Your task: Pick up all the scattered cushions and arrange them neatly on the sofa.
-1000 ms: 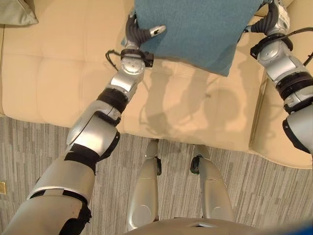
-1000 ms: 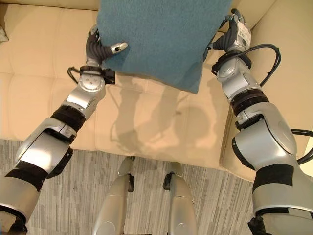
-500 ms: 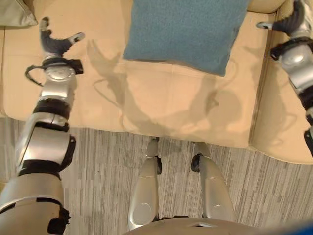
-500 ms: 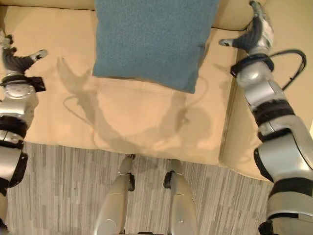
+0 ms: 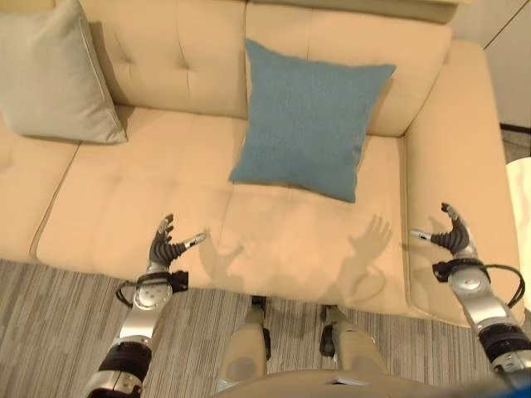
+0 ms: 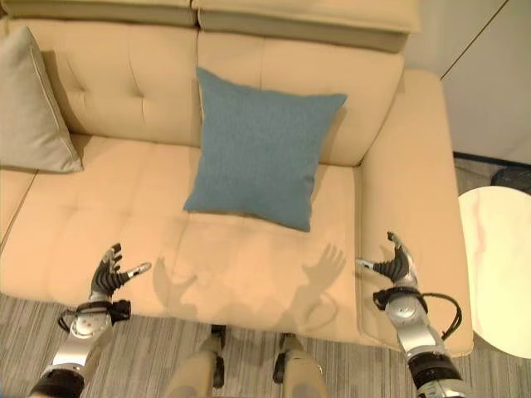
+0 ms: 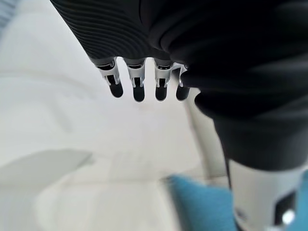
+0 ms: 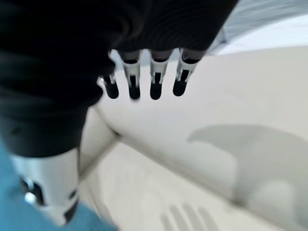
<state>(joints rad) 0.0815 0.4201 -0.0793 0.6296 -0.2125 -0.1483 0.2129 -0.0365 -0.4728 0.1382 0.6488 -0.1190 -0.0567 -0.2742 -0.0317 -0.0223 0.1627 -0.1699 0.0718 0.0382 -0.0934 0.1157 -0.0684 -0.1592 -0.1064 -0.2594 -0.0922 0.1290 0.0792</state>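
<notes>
A teal cushion [image 5: 309, 118] leans upright against the backrest of the cream sofa [image 5: 158, 207], on its right seat. A grey-beige cushion [image 5: 51, 76] leans against the backrest at the left. My left hand [image 5: 164, 245] hovers open over the seat's front edge, well below and left of the teal cushion. My right hand [image 5: 452, 237] is open over the sofa's right arm, holding nothing. In the left wrist view its straight fingers [image 7: 138, 88] point at the sofa, with a corner of the teal cushion [image 7: 202, 207] showing.
The grey striped floor [image 5: 66, 332] runs along the sofa's front. A round white table [image 6: 498, 265] stands to the right of the sofa's arm. A pale wall or cabinet [image 6: 489, 75] is at the far right.
Both hands moved away from the teal cushion and drew back to the sofa's front edge. The camera tilted up, so more of the sofa and the grey-beige cushion now show.
</notes>
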